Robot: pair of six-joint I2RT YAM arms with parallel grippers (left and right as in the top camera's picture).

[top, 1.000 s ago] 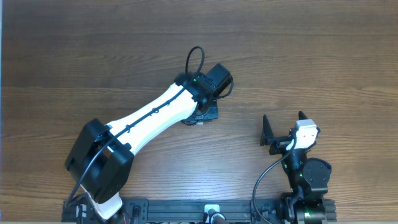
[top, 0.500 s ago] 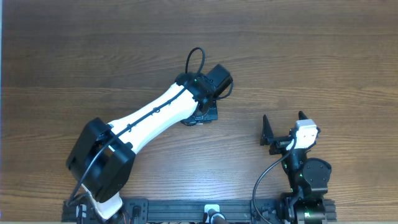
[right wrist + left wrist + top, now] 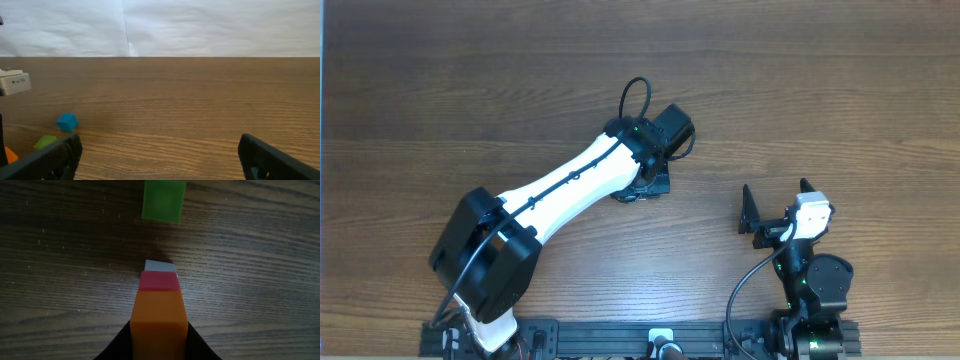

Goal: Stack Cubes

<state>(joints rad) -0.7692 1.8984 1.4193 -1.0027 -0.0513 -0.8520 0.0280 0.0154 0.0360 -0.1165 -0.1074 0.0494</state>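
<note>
The left gripper [image 3: 642,186] is near the middle of the wooden table [image 3: 840,80], and its 2 fingers grip the orange cube [image 3: 159,315] from both sides. Directly under it is a red cube [image 3: 158,281], and under that a pale grey cube [image 3: 160,266]. A green cube [image 3: 163,200] lies near this stack but apart from it, and a blue cube [image 3: 66,122] is near the green one. The right gripper [image 3: 775,205] is close to its base, with its jaws wide apart and holding nothing
</note>
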